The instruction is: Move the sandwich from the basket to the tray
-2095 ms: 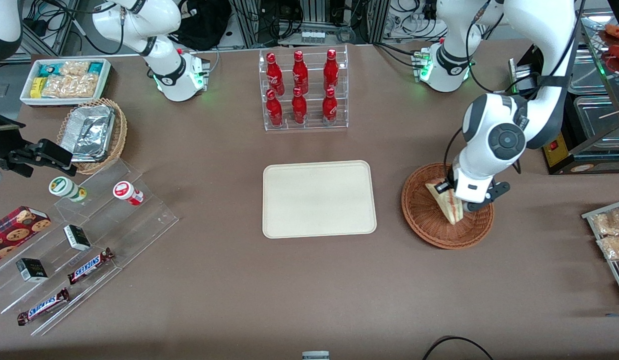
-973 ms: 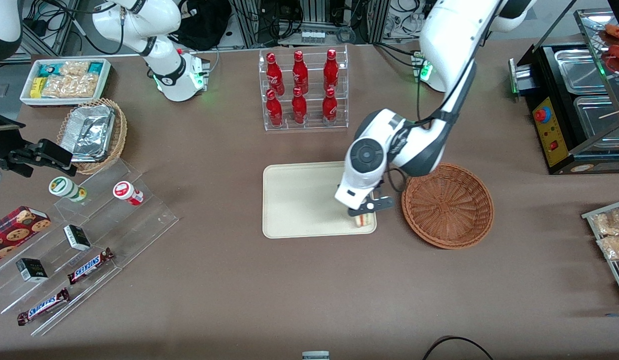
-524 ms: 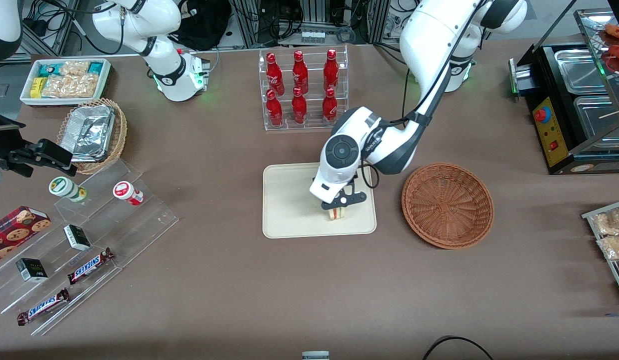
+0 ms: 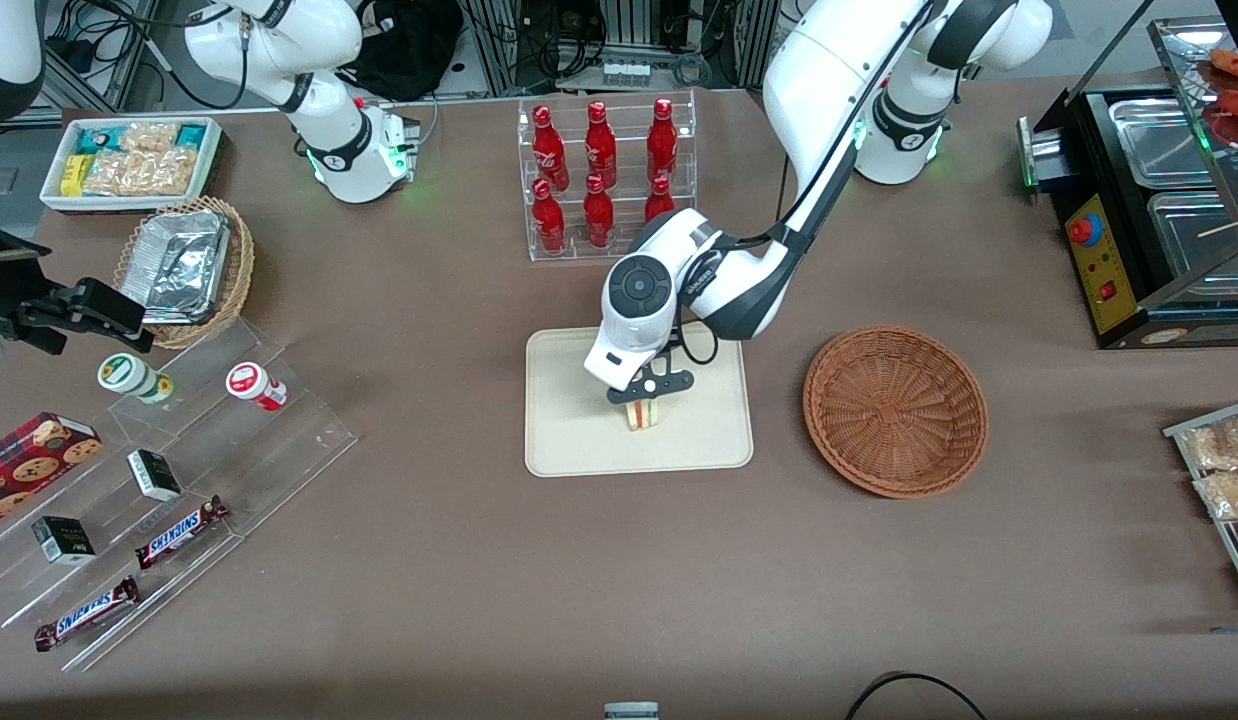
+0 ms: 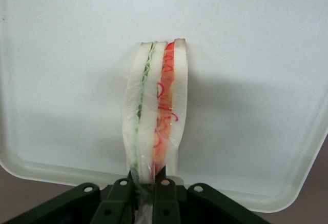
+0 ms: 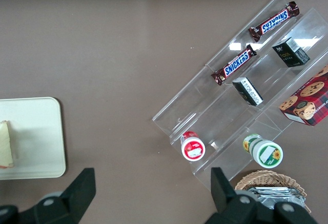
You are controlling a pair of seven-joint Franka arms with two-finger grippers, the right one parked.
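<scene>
End effector (image 4: pixel 647 392) over tray (image 4: pixel 569 440), pinching sandwich (image 5: pixel 156 111) by its edge; soft, light, likely crushable, so grip gently

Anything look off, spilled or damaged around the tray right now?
Nothing stands out. The claw is shut on the sandwich, intact, over the tray. The basket sits upright and empty beside it.

Evenly lit from overhead, bright, no harsh glare. Soft shadows on the brown surface (image 4: pixel 429 560) beneath the arm and beside the basket (image 4: pixel 895 410). Small white reflections on the clear acrylic shelf (image 6: pixel 241 106). Slightly soft close to the gripper (image 5: pixel 146 183), with the tray (image 5: pixel 61 80) washed pale.
</scene>
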